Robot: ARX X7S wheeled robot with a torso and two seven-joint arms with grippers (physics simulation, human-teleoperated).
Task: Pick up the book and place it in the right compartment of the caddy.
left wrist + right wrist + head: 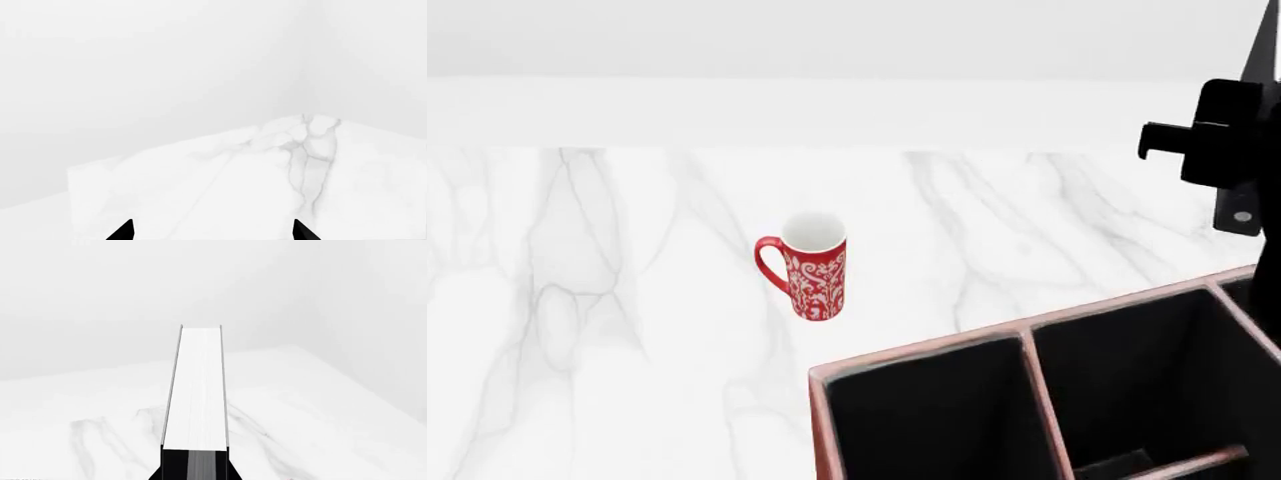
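Two black fingertips of the left gripper stood well apart over bare white marble table with nothing between them, while the right gripper was clamped on the book, whose white page edge ran straight out from the jaws, held clear above the marble. Seen from the head camera, the right arm hung at the far right edge above the caddy, its black-lined compartments split by pale-edged dividers, and a red patterned mug stood upright on the table apart from the caddy's left corner.
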